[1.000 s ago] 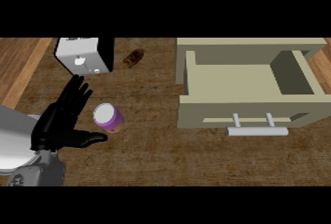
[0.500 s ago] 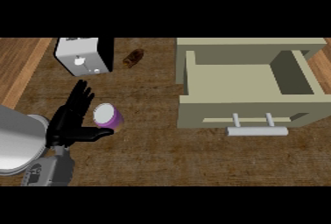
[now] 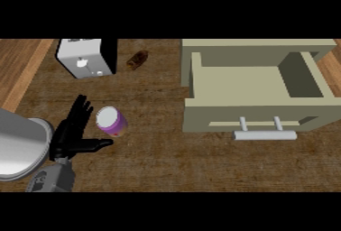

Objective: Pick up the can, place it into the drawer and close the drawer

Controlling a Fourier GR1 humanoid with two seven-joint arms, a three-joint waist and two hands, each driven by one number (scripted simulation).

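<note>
A purple can (image 3: 111,121) with a white top stands upright on the wooden counter, left of the middle. My left hand (image 3: 70,135) is just to its left, open, with the fingers straight and pointing away from me. The thumb reaches out to the right under the can's near side, and I cannot tell whether it touches. The beige drawer (image 3: 253,113) stands pulled open at the right with nothing inside, its pale bar handle (image 3: 265,134) facing me. My right hand does not show.
A white and black box-shaped appliance (image 3: 86,57) stands at the back left, with a small brown object (image 3: 137,59) beside it. A large grey rounded object fills the left edge. The cabinet body (image 3: 260,45) lies behind the drawer.
My left hand has drawn a little nearer to me and stayed beside the can. More of the grey rounded object shows at the left. The can and drawer have not moved.
</note>
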